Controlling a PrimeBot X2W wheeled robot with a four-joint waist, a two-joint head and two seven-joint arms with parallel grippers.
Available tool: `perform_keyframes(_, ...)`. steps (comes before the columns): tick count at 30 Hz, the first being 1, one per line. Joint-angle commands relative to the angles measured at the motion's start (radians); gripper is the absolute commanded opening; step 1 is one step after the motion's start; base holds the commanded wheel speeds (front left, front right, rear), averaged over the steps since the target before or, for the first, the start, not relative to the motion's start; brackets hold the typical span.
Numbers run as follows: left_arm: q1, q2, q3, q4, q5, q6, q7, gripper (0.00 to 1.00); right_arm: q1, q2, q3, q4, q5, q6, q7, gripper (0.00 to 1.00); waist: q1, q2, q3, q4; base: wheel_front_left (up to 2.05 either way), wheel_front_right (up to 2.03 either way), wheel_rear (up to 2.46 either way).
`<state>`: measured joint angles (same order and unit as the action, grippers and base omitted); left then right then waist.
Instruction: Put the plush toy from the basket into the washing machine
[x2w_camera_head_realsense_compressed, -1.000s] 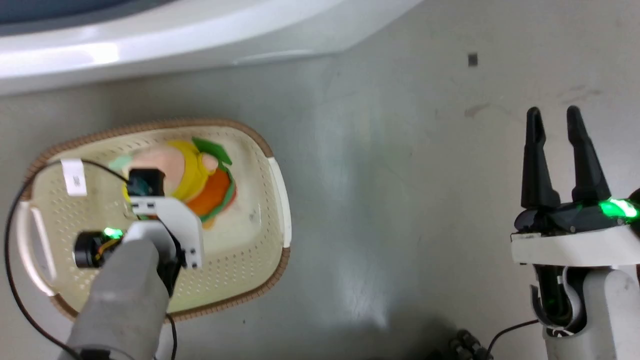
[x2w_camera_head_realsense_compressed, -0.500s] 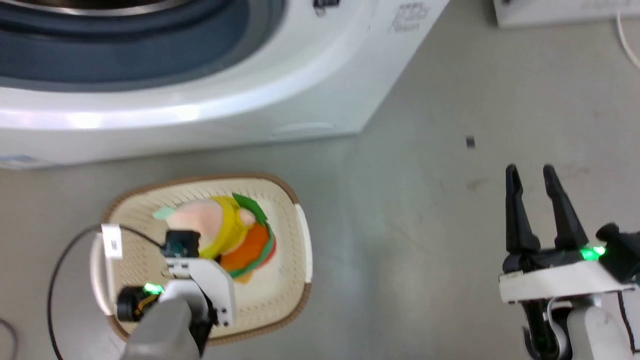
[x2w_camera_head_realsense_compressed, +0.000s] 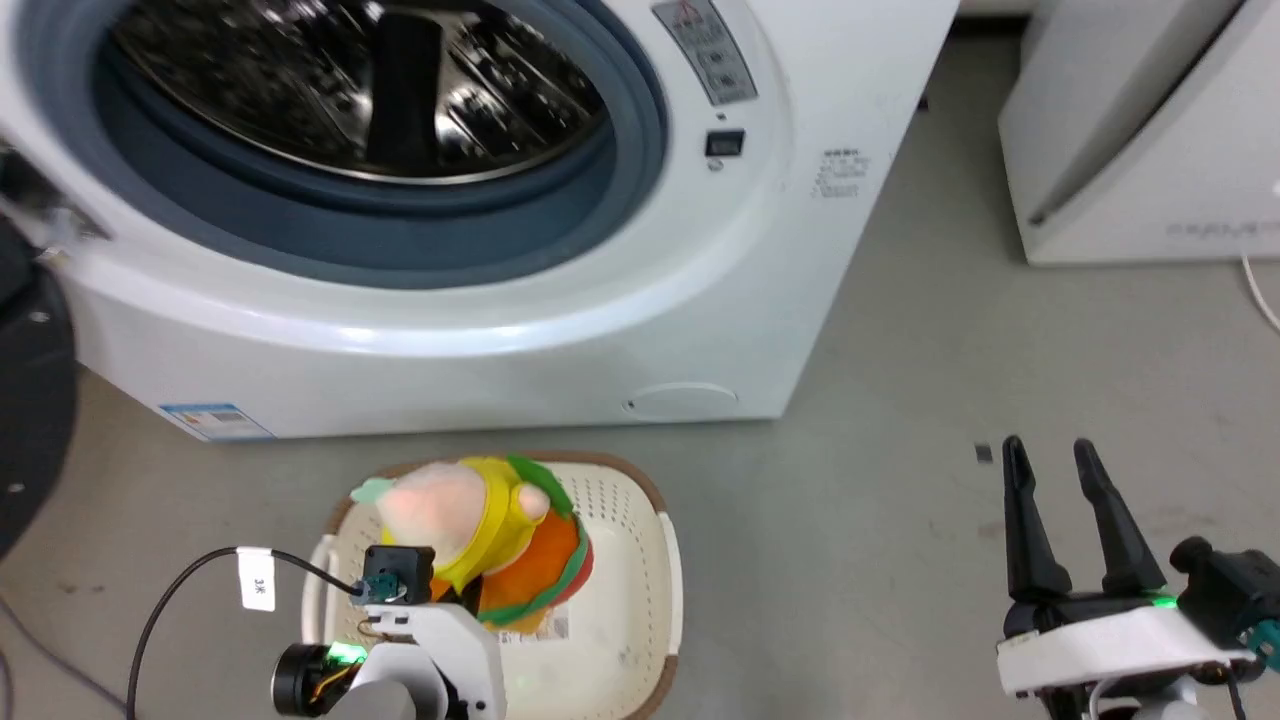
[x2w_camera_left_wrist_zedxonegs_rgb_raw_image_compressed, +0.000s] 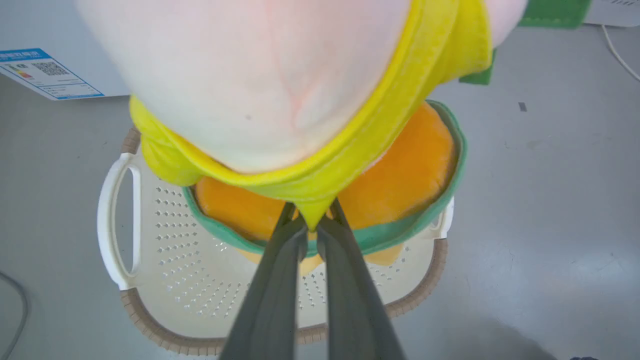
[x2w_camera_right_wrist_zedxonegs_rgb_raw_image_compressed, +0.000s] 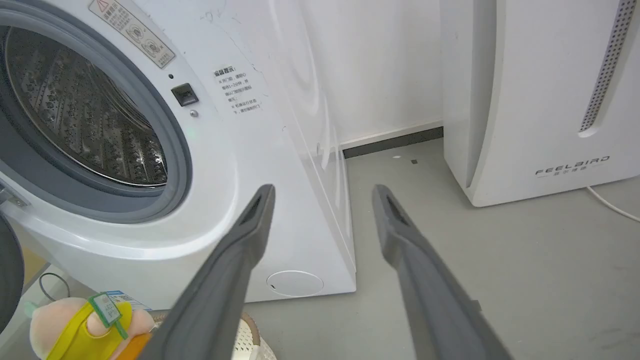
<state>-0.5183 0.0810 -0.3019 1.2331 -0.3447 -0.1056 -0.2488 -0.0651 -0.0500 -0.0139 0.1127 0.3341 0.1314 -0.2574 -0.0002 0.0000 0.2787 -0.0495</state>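
Note:
The plush toy (x2w_camera_head_realsense_compressed: 470, 525), with a pale pink head, yellow top and orange green-trimmed bottom, hangs just above the cream basket (x2w_camera_head_realsense_compressed: 635, 590). In the left wrist view my left gripper (x2w_camera_left_wrist_zedxonegs_rgb_raw_image_compressed: 311, 225) is shut on a fold of the plush toy's (x2w_camera_left_wrist_zedxonegs_rgb_raw_image_compressed: 280, 85) yellow fabric, and the basket (x2w_camera_left_wrist_zedxonegs_rgb_raw_image_compressed: 165, 235) lies below it. The washing machine (x2w_camera_head_realsense_compressed: 560, 330) stands right behind the basket, its steel drum (x2w_camera_head_realsense_compressed: 370, 90) exposed. My right gripper (x2w_camera_head_realsense_compressed: 1050, 465) is open over the floor to the right, with nothing between its fingers. The right wrist view has the washing machine (x2w_camera_right_wrist_zedxonegs_rgb_raw_image_compressed: 250, 165) ahead and the toy (x2w_camera_right_wrist_zedxonegs_rgb_raw_image_compressed: 75, 325) at lower left.
The washer's dark round door (x2w_camera_head_realsense_compressed: 25, 400) hangs open at the left edge. A white slanted FEELBIRD appliance (x2w_camera_right_wrist_zedxonegs_rgb_raw_image_compressed: 540, 100) stands on the right, with a white cable (x2w_camera_head_realsense_compressed: 1260, 290) on the floor beside it. A black tagged cable (x2w_camera_head_realsense_compressed: 190, 590) runs from my left wrist.
The head camera has tilted up, bringing the washer's drum into view. My left gripper has lifted the plush toy up off the basket's bottom. The right gripper stays open.

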Motion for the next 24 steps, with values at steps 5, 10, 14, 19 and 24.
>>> perform_keyframes(5, 0.061, 0.013, 0.032, -0.171, 0.012, 0.015, -0.013, 0.0, 0.044, 0.0, 0.002, 0.006, -0.006, -0.001, -0.004, 1.0, 0.0002, 0.0, -0.091, 0.054, 0.0, 0.0, 0.0)
perform_keyframes(10, 0.1, 0.027, 0.059, -0.31, 0.039, 0.028, -0.013, 0.0, 0.062, 0.0, 0.007, 0.008, -0.005, -0.001, -0.004, 1.0, 0.0002, 0.0, -0.117, 0.061, 0.0, 0.0, 0.0)
perform_keyframes(14, 0.116, 0.035, 0.087, -0.413, 0.062, 0.04, -0.013, 0.0, 0.071, 0.0, 0.012, 0.008, -0.005, -0.001, -0.004, 1.0, 0.0002, 0.0, -0.126, 0.06, 0.0, 0.0, 0.0)
perform_keyframes(19, 0.115, 0.038, 0.131, -0.522, 0.09, 0.059, -0.013, 0.0, 0.07, 0.0, 0.021, 0.004, -0.006, -0.001, -0.004, 1.0, 0.0002, 0.0, -0.121, 0.05, 0.0, 0.0, 0.0)
perform_keyframes(24, 0.083, 0.038, 0.185, -0.601, 0.114, 0.074, -0.013, 0.0, 0.051, 0.0, 0.031, -0.012, -0.003, -0.001, -0.004, 1.0, 0.0002, 0.0, -0.093, 0.028, 0.0, 0.0, 0.0)
